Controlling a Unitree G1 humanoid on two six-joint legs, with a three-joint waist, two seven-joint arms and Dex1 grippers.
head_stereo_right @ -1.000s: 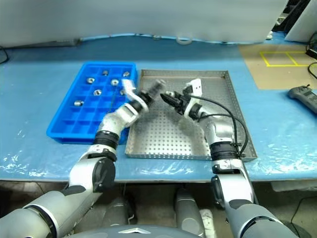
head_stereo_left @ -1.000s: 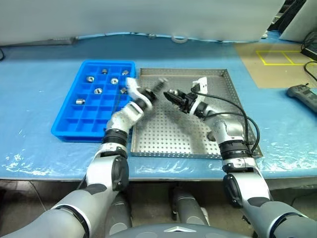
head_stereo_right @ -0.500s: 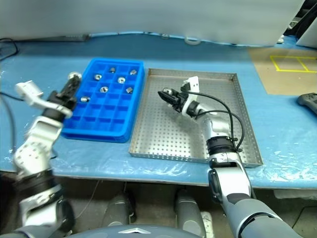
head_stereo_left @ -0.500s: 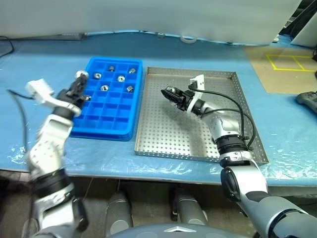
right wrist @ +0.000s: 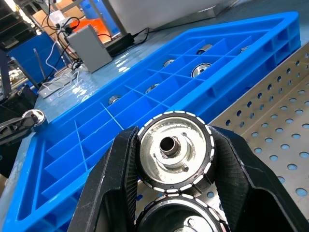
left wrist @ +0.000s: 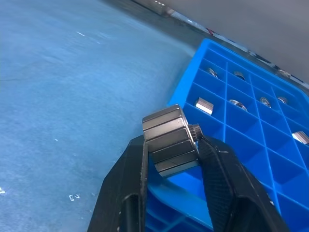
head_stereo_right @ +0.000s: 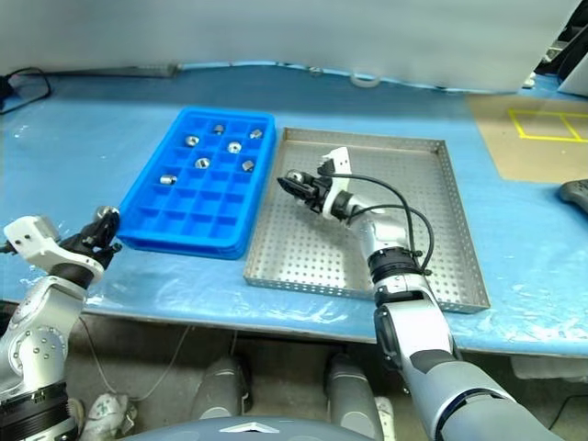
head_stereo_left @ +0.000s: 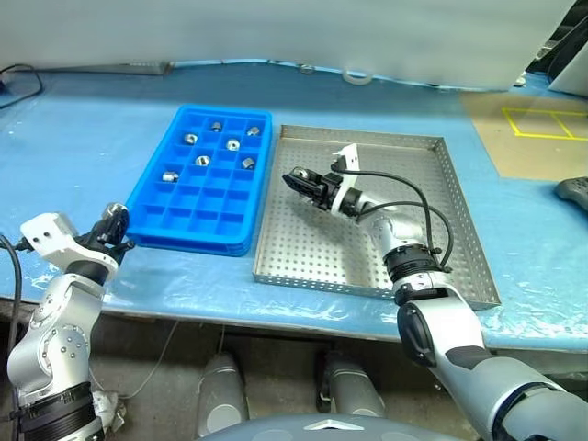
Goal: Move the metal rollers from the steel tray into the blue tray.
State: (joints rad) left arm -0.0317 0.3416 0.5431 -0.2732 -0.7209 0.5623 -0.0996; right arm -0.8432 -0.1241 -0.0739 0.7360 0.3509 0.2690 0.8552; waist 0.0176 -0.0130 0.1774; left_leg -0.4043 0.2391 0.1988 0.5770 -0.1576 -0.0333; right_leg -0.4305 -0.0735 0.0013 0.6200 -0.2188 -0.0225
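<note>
My left gripper (head_stereo_left: 115, 217) is shut on a metal roller (left wrist: 169, 140), a ribbed silver cylinder. It hovers over the table just outside the blue tray's (head_stereo_left: 188, 241) near left corner. Several metal rollers (head_stereo_left: 202, 160) lie in the blue tray's far compartments. My right gripper (head_stereo_left: 296, 178) hangs over the left part of the steel tray (head_stereo_left: 317, 243), close to the blue tray's rim. It is shut on a roller (right wrist: 173, 147) whose holed face is turned toward the wrist camera. The top of a second roller (right wrist: 181, 220) shows just beneath it.
Blue film covers the table, and its front edge runs close under my left gripper. A black handset (head_stereo_left: 575, 191) lies at the far right beside a brown mat with yellow tape (head_stereo_left: 542, 119). A tape roll (head_stereo_left: 358, 78) sits at the back edge.
My left arm swung with its roller from the steel tray's left side across the blue tray to the table beside its near left corner. The right gripper drifted slightly left. The camera shifted too.
</note>
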